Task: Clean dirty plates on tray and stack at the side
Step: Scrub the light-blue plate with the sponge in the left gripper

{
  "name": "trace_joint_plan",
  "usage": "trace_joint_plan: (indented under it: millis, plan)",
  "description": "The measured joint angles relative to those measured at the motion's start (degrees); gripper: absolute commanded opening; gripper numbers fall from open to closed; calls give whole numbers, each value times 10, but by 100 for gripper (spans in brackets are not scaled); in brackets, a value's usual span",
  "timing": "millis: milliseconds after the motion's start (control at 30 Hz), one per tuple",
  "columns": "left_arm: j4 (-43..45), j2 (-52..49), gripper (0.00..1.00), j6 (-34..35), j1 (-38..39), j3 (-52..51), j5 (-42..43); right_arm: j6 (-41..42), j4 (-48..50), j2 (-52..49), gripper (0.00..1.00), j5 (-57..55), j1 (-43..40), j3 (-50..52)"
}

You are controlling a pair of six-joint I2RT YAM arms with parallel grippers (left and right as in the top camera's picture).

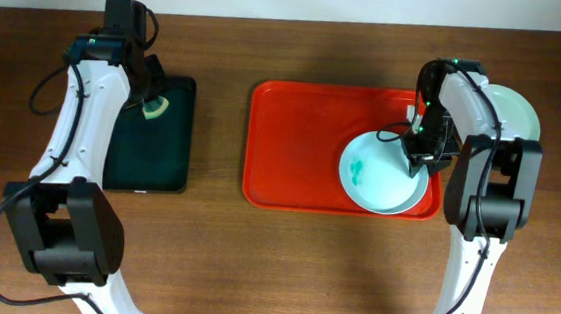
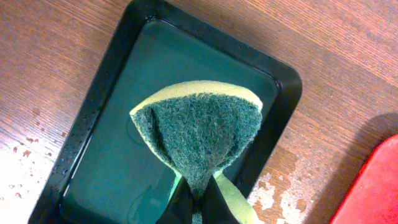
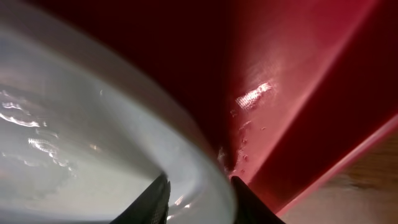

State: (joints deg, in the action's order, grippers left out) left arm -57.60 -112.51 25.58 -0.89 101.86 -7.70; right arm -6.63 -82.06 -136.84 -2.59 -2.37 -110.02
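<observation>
A pale-aqua plate (image 1: 379, 180) with a small teal smear lies at the right end of the red tray (image 1: 291, 148). My right gripper (image 1: 423, 153) is at its right rim. In the right wrist view its fingers (image 3: 199, 202) straddle the plate's rim (image 3: 93, 124), closing on it, with the tray's wall (image 3: 298, 112) just beyond. Another plate (image 1: 520, 111) sits on the table right of the tray, partly hidden by the right arm. A third plate cannot be told apart. My left gripper (image 1: 154, 107) is shut on a green sponge (image 2: 199, 130).
A black rectangular tray (image 1: 150, 162) holding shallow water stands at the left, under the sponge; it also shows in the left wrist view (image 2: 287, 84). Water spots mark the wooden table (image 2: 292, 180) beside it. The red tray's corner (image 2: 382, 186) shows at the right.
</observation>
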Motion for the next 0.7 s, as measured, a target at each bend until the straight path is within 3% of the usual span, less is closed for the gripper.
trace_joint_plan:
  millis: [67,100,133,167,367,400,500,533,700]
  plan:
    - [2,0,0,0,0,0,0,11,26,5,6,-9,-1,0]
    - [4,0,0,0,0,0,1,15,30,7,6,-8,-1,0]
    - [6,0,0,0,0,0,3,15,45,12,10,14,-2,-1]
    - [9,0,0,0,0,0,5,20,61,12,29,39,-1,-3]
    - [11,0,0,0,2,0,7,40,-13,-2,49,54,1,-66]
    - [11,0,0,0,3,0,7,38,-14,-2,49,54,1,-62]
    - [11,0,0,0,5,0,7,42,3,-3,24,55,1,-22]
    - [13,0,0,0,8,0,7,42,11,-3,7,55,1,-12]
    - [13,0,0,0,13,0,26,71,54,6,4,80,2,-11]
